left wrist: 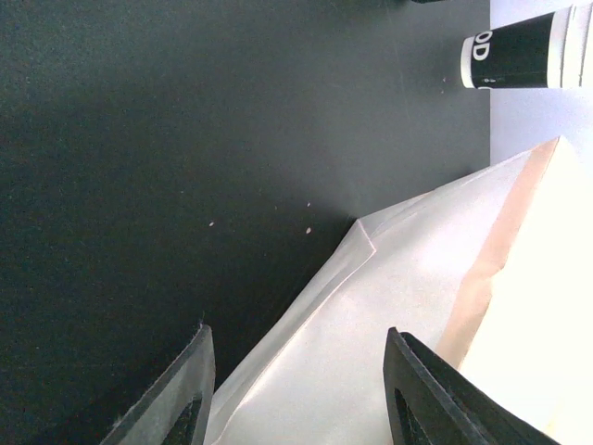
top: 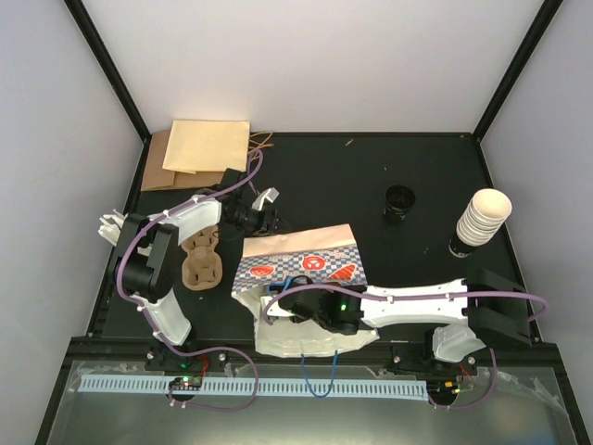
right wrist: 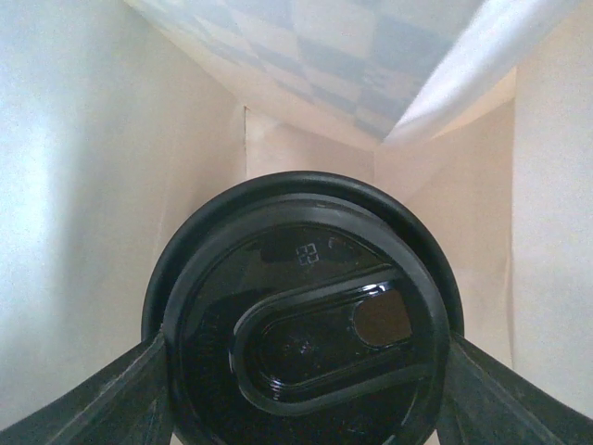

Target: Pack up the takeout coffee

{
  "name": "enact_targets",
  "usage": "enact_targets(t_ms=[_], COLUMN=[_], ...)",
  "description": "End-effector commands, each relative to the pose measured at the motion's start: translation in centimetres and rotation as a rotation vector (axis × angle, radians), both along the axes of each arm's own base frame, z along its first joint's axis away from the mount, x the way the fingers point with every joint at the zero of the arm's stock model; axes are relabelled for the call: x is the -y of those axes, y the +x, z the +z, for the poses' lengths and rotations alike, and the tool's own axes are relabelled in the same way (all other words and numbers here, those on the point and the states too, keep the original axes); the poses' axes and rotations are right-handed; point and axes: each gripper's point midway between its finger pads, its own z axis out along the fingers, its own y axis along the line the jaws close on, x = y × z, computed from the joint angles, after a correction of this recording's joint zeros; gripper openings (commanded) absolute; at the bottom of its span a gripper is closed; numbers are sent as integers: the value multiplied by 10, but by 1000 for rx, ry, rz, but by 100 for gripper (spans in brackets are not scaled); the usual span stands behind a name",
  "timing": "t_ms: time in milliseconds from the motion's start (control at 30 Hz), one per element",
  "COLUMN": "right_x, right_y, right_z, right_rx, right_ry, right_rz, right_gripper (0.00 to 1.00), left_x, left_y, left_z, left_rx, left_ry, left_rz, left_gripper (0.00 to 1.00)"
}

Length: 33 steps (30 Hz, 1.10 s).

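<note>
The takeout coffee shows in the right wrist view as a round black lid [right wrist: 306, 324]; the cream cup under it is hidden. My right gripper [right wrist: 301, 375] is shut on it, one finger [right wrist: 111, 399] on each side, deep inside the blue-checked paper bag [right wrist: 83, 185]. From above, the bag [top: 306, 261] lies on its side mid-table and my right gripper [top: 289, 306] reaches into its white open mouth. My left gripper [top: 264, 206] is part shut at the bag's far end, with pale bag paper [left wrist: 389, 306] between its fingers.
A tall stack of nested cream cups [top: 482, 218] stands at the right, with its black base in the left wrist view [left wrist: 519, 56]. Black lids [top: 400, 202] are left of the stack. A brown cup carrier [top: 202, 260] sits left of the bag. Flat paper bags [top: 199, 148] lie far left.
</note>
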Motion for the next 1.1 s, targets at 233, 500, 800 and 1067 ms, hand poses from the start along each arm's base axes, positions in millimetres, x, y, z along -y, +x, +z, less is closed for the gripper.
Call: enact_targets(t_ms=[233, 500, 800, 1067], right_x=[29, 25, 17, 8], right_y=[7, 17, 26, 33], right_z=[-27, -17, 16, 36], right_rx=[-117, -52, 57, 139], right_ry=[-65, -32, 51, 94], right_rz=[-54, -68, -38, -26], right_gripper=[47, 47, 45, 45], left_x=[10, 11, 12, 13], left_y=[-13, -12, -9, -9], left_z=[14, 17, 16, 13], left_rx=[-5, -1, -7, -19], left_ry=[-36, -36, -36, -41], left_rz=[-48, -50, -56, -63], left_gripper=[52, 53, 54, 54])
